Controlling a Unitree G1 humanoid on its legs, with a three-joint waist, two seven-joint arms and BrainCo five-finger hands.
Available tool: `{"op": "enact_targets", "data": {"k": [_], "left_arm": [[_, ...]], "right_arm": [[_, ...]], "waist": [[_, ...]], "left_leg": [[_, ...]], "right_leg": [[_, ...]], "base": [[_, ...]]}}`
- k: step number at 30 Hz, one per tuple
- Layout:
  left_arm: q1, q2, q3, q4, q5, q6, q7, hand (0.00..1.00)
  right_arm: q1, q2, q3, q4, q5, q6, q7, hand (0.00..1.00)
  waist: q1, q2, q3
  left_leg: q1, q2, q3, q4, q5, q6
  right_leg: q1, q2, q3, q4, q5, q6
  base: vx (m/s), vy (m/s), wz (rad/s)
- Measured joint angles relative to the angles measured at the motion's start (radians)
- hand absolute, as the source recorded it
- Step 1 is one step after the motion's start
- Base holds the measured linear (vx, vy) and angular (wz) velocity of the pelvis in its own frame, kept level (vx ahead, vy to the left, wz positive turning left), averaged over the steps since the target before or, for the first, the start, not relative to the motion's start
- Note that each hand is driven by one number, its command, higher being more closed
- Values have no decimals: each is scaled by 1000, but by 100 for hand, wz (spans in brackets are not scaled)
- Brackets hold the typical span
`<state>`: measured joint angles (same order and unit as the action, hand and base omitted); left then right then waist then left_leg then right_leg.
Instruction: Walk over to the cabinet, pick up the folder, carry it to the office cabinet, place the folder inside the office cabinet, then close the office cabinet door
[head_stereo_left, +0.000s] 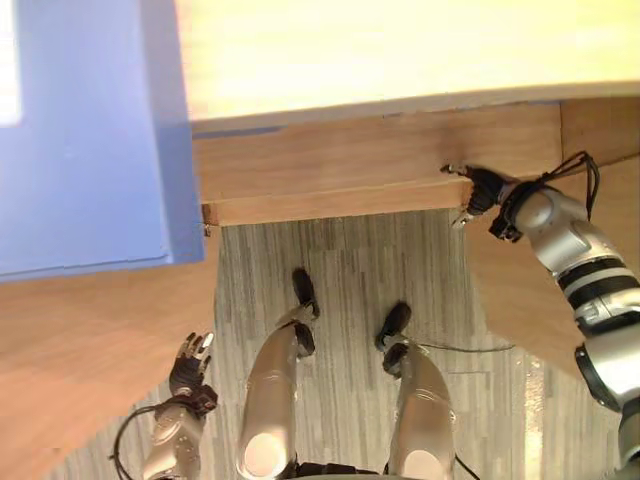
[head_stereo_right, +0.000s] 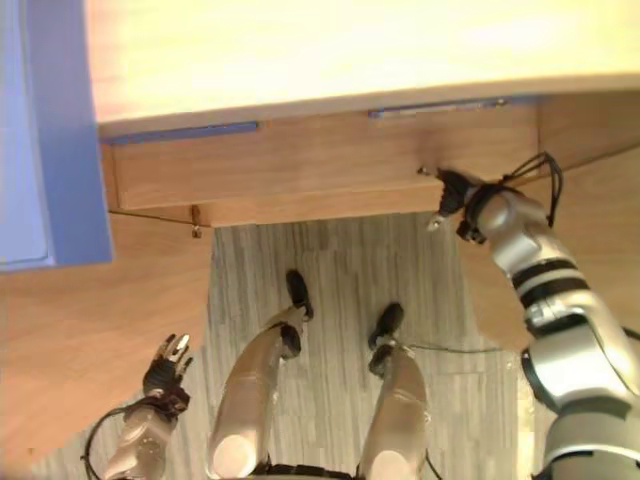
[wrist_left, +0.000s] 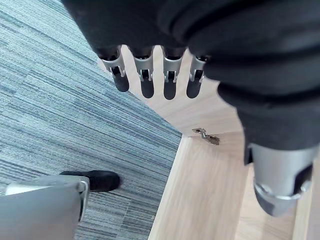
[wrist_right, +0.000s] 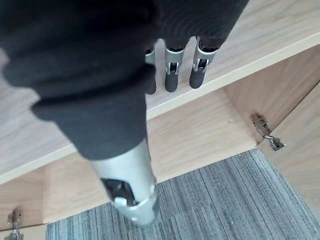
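Our right robot hand (head_stereo_left: 482, 192) at the shelf (wrist_right: 235, 60) of the office cabinet (head_stereo_left: 340, 160) and left robot hand (head_stereo_left: 190, 365) beside its door (head_stereo_left: 80, 350) hang open, empty. The folder (head_stereo_right: 180, 131), seemingly the blue strip inside, may jam the door if jutting.

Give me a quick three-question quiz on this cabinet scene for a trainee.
1. True or false: the right hand is holding a folder.
2. Which hand hangs low beside the left door? A. left hand B. right hand
3. Fill in: the left door and the right door both stand ____.

Key: 1 false, its fingers are straight and hold nothing; 2 A; 3 open.
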<state>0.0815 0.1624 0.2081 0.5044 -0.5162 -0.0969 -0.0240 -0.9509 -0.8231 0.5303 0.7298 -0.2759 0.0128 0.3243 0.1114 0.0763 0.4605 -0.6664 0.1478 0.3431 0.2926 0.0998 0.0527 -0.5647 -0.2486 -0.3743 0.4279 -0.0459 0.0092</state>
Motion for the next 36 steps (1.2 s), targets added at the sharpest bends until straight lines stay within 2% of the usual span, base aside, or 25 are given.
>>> {"op": "enact_targets", "data": {"k": [2, 5, 11, 13, 15, 16, 18, 19, 20, 21, 22, 24, 26, 28, 30, 33, 36], "left_arm": [[0, 6, 0, 16, -5, -10, 0, 0], [-1, 7, 0, 55, -5, -10, 2, 0], [-31, 6, -1, 95, -7, -10, 8, 0], [-37, 4, -1, 95, -9, -10, 8, 0], [-40, 1, 0, 96, -64, -18, 8, 0], [-40, 0, 1, 98, -79, -20, 8, 0], [-40, 2, 8, 124, -117, -30, 9, 0], [-43, 1, 11, 134, -119, -30, 9, 0], [-64, -2, 17, 163, -137, -29, 12, 0], [-70, -5, 17, 166, -146, -29, 19, 0], [-73, -11, 24, 165, -153, -33, 29, 0], [-66, -32, 55, 165, -152, -43, 41, 0], [-39, -67, 75, 157, -155, -54, 55, 0], [-18, -98, 84, 144, -155, -60, 64, 0], [5, -128, 83, 89, -155, -59, 69, 0], [67, -161, 42, -68, -104, -60, 92, 0], [124, -169, 42, -222, -4, -59, 119, 0]], "right_arm": [[-9, -1, 17, 1, -3, 4, 7, 0], [-1, 2, 27, -27, -2, 0, 8, 0], [69, 43, 43, -31, -25, -2, 18, 0], [134, 97, 36, -6, -37, 0, 18, 0], [302, 221, -104, -11, -35, 1, -6, 0], [345, 255, -133, -11, -16, 1, -17, 0], [475, 413, -221, 48, 35, -6, -70, 0], [493, 455, -243, 87, 44, -8, -84, 0], [545, 546, -321, 196, 61, -13, -137, 0], [568, 580, -361, 237, 62, -12, -160, 0], [615, 633, -433, 302, 75, -11, -196, 0], [674, 688, -534, 370, 113, -12, -226, 0], [756, 740, -691, 438, 258, -12, -267, 0], [796, 775, -788, 453, 376, -12, -296, 0], [825, 798, -818, 451, 433, -11, -310, 0], [860, 844, -812, 414, 491, -13, -323, 0], [860, 863, -790, 400, 491, -25, -328, 0]], "waist": [[13, -2, 0], [17, -2, 1], [24, -2, 1], [22, -4, 1], [14, -10, 4], [12, -15, 4], [-8, -44, -12], [-16, -50, -17], [-19, -67, -45], [-20, -71, -51], [-24, -80, -73], [-30, -95, -121], [-34, -107, -210], [-32, -110, -263], [-39, -109, -302], [-33, -110, -369], [-6, -113, -401]], "left_leg": [[16, 0, -4, -32, 20, -17], [32, 13, -4, -80, 55, -39], [62, 32, 1, -121, 88, -46], [97, 34, 1, -135, 94, -43], [175, 36, -5, -157, 94, -43], [197, 36, -7, -165, 95, -44], [257, 32, -21, -212, 105, -64], [269, 32, -27, -227, 110, -75], [279, 31, -48, -251, 121, -89], [292, 30, -60, -264, 127, -91], [317, 25, -84, -294, 141, -97], [356, 15, -106, -338, 154, -105], [400, -3, -138, -380, 165, -106], [423, -17, -161, -381, 161, -104], [429, -26, -195, -385, 159, -105], [444, -39, -248, -385, 150, -105], [439, -50, -275, -385, 149, -104]], "right_leg": [[5, 5, 0, -4, -11, 17], [0, 27, 1, -14, -19, 19], [9, 57, 8, -23, -16, 18], [43, 64, 7, -32, -15, 18], [136, 80, -6, -74, -15, 18], [160, 84, -9, -84, -15, 18], [228, 98, -30, -129, -18, 19], [242, 104, -37, -139, -18, 20], [264, 112, -62, -159, -21, 23], [284, 116, -75, -167, -22, 25], [323, 123, -103, -186, -24, 27], [366, 126, -128, -207, -29, 30], [426, 123, -169, -231, -42, 43], [469, 117, -194, -242, -50, 50], [501, 114, -232, -249, -60, 56], [553, 111, -298, -258, -83, 62], [570, 112, -325, -264, -88, 69]], "base": [[34, -159, 5], [6, -166, -6], [29, -113, -8], [68, -80, -2], [89, -87, 6], [84, -56, 11], [70, -49, 17], [61, -64, 32], [56, -57, 34], [93, -90, 54], [94, -77, 53], [101, -65, 50], [109, -42, 51], [97, -37, 46], [58, -32, 57], [55, -46, 60], [31, -18, 28]]}}
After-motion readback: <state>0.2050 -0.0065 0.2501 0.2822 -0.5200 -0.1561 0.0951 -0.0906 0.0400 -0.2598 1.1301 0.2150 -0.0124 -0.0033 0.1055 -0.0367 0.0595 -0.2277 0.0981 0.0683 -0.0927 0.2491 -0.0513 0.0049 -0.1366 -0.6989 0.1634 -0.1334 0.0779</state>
